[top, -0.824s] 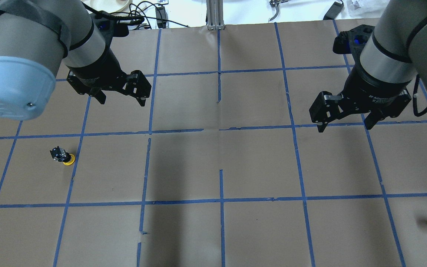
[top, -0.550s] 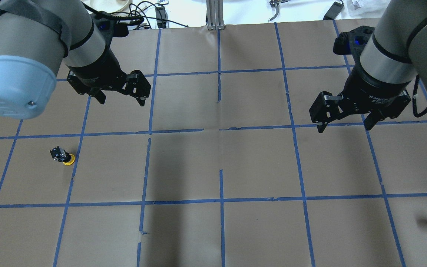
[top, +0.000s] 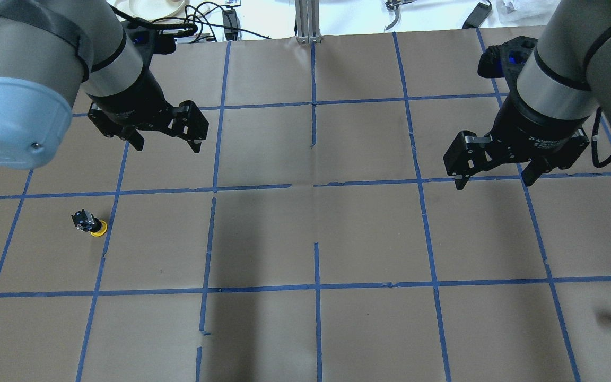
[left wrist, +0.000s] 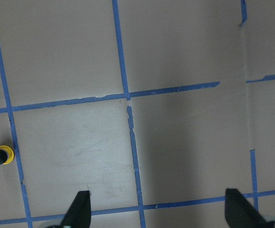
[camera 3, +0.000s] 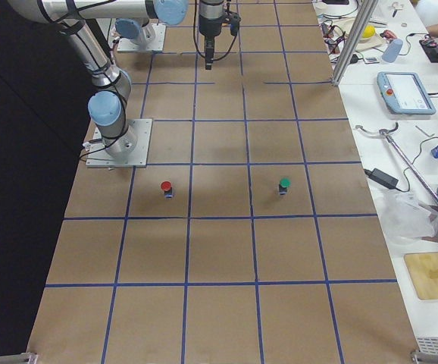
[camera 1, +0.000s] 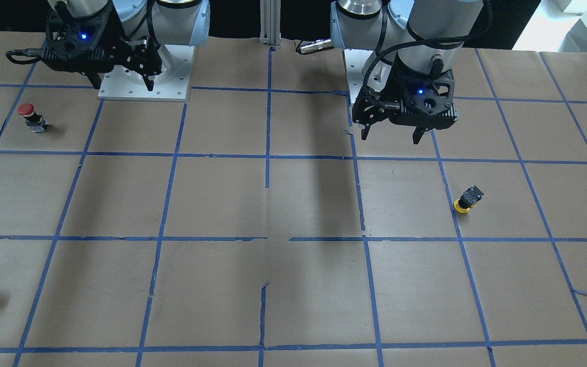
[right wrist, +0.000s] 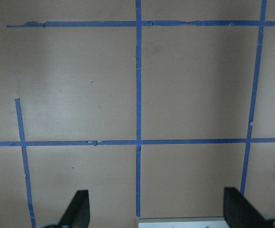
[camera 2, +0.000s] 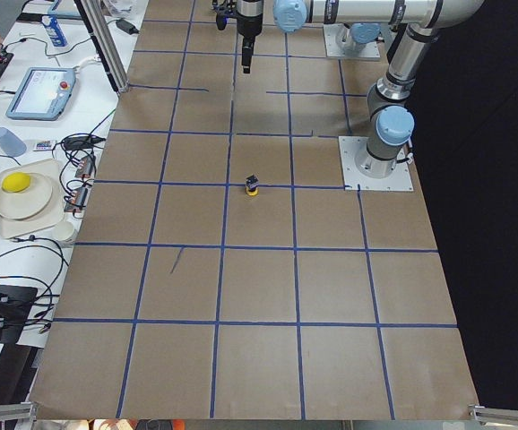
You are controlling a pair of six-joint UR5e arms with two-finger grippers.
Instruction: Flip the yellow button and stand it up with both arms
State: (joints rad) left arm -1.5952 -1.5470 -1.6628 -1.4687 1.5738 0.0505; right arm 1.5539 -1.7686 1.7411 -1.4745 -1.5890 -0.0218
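Yellow button (top: 92, 224) sits at left, looks cap-down, untouched. Beyond it, L gripper (top: 168, 148), fingers spread & empty, has just slid a touch left: approach starting, still well apart. Far right, R gripper (top: 494, 183) also spread, hasn't budged.

Table (top: 369, 239) bears yellow button (top: 90, 223), red button (camera 1: 31, 116), blue tape (top: 316, 287).

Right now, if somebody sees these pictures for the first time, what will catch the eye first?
Two open grippers hang above the taped brown table, the left gripper and the right gripper, both empty. On the table near the left one, untouched, the yellow button appears to rest cap down, black base up. A red button stands on the robot's right side.
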